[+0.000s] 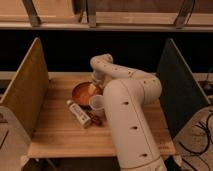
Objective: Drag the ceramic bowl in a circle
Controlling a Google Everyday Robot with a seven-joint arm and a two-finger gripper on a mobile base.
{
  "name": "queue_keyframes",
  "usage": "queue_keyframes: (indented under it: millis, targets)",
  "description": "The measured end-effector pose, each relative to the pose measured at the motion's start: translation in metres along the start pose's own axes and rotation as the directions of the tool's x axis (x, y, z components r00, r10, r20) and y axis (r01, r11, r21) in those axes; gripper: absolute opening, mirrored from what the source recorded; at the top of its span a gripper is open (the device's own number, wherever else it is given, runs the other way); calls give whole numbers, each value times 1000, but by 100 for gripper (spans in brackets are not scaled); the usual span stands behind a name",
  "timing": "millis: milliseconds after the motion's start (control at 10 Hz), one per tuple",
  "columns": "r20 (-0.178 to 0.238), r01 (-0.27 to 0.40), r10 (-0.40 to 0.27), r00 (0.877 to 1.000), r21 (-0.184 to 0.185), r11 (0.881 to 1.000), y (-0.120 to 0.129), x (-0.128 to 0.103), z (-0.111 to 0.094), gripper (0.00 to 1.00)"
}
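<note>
The ceramic bowl (83,93) is a round, shallow, orange-red bowl with a darker rim, on the wooden table (55,135) left of centre. My white arm reaches from the lower right up and over to it. My gripper (94,88) is at the bowl's right inner edge, down in or on the bowl. A small clear plastic cup (96,104) stands just in front of the bowl on its right.
A white bottle or tube (78,113) lies on the table in front of the bowl, with a small dark red item (96,120) beside it. A tan panel (24,90) walls the left side and a dark green panel (175,85) the right.
</note>
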Motion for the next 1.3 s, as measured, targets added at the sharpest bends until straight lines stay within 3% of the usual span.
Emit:
queue_keyframes:
  millis: [300,400,500,600,900,1100,1300]
  targets:
    - [-7,8,-8,1000,-39,999,6,-1,10,20]
    - [1,10,-10,1000,-44,999,5,-4,9,6]
    - [7,11,-11,1000,-42,999,4,-5,7,2]
    - [15,10,-10,1000,-34,999,0,-7,1,0]
    - [19,-9,8,1000,39,999,-32,-1,-24,0]
    - [18,-9,8,1000,56,998,-43,-3,-27,0]
    - [19,28,-29,999,49,998,-40,-19,-19,0]
